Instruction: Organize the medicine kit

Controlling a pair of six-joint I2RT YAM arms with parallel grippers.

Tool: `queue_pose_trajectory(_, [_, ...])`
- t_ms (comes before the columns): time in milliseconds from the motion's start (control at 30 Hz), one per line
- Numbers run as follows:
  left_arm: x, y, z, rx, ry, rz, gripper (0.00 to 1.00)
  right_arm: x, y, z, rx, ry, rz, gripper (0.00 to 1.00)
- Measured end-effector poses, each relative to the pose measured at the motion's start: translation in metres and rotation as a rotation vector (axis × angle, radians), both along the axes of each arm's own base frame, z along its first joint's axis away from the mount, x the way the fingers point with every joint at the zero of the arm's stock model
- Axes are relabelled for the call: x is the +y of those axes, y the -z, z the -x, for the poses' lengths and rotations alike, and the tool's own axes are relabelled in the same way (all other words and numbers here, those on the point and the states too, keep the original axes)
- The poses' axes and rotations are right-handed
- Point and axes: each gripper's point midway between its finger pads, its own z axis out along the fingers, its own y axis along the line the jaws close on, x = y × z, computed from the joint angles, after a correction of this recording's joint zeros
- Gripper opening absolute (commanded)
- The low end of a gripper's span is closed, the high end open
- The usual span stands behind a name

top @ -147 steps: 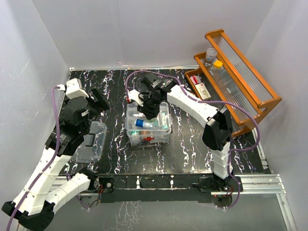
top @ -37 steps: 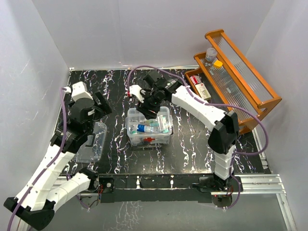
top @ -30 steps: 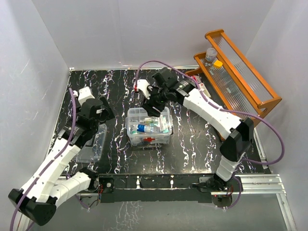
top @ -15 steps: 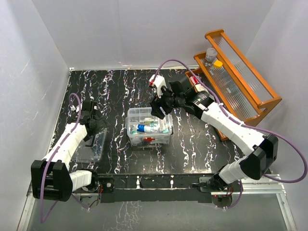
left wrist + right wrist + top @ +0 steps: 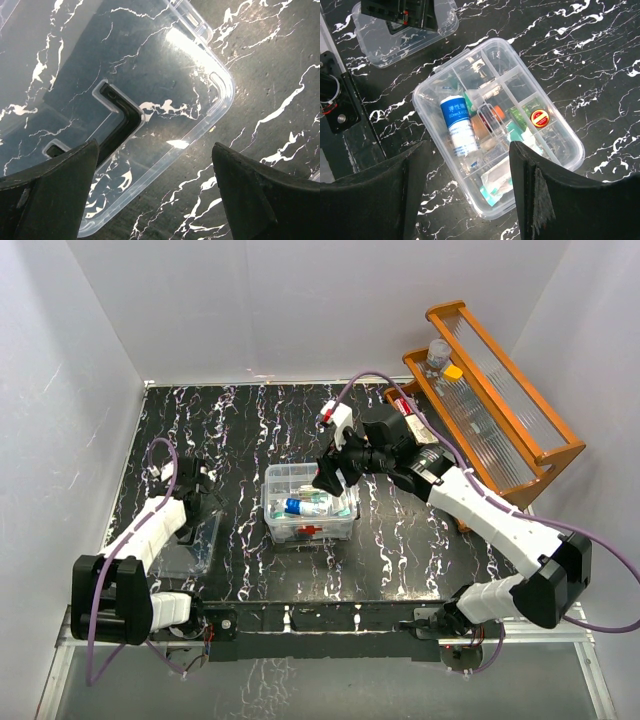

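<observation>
Clear rigid plastic forms the medicine kit, a rounded-corner box standing uncovered at the middle of the surface, with a small red mark on its near wall. Its moulded dividers are exposed, evidently so that items can be sorted by compartment. The right wrist view shows a white and blue wrapped roll of elastic bandage lying on its side, a brown cylindrical item touching it, a round red-capped piece, and pale sachets that are probably dressings, though their print is too small to read. The right claw hangs above the kit's rear right corner, fingers spread and empty, a position judged suitable for reaching down into the compartments. The matching lid lies flat on the surface well to the left, parked clear of the work, thin and glossy with a recessed black handle. The left claw is directly over it, jaws wide apart and gripping nothing. Black stone-effect laminate with white veining covers the surface. An orange-brown wooden rack with ribbed clear panels stands at the far right.
</observation>
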Motion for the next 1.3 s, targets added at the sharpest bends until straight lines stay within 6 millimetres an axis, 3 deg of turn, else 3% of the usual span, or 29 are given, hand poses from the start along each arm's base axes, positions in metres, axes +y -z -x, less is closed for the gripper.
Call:
queue_pose_trajectory(367, [-0.005, 0.013, -0.006, -0.035, -0.022, 0.04, 0.8, -0.004, 0.0, 0.01, -0.004, -0.017, -0.022, 0.63])
queue_pose_trajectory(633, [-0.047, 0.001, -0.022, -0.116, -0.083, 0.302, 0.79, -0.003, 0.0, 0.013, 0.006, -0.028, -0.027, 0.64])
queue_pose_trajectory(800, [-0.062, -0.003, -0.03, -0.101, -0.075, 0.38, 0.79, -0.003, 0.0, 0.013, 0.006, -0.027, -0.026, 0.64])
queue_pose_trajectory(1067, [-0.067, -0.006, -0.033, 0.008, 0.144, 0.167, 0.78, -0.003, 0.0, 0.013, 0.01, -0.025, -0.029, 0.64])
queue_pose_trajectory(1200, [-0.072, 0.001, -0.029, 0.072, 0.246, 0.104, 0.71, -0.003, 0.0, 0.013, 0.013, -0.024, -0.029, 0.64])
queue_pose_trajectory(1300, [-0.065, 0.007, -0.021, 0.12, 0.268, 0.061, 0.73, -0.002, 0.001, 0.013, 0.015, -0.024, -0.027, 0.64])
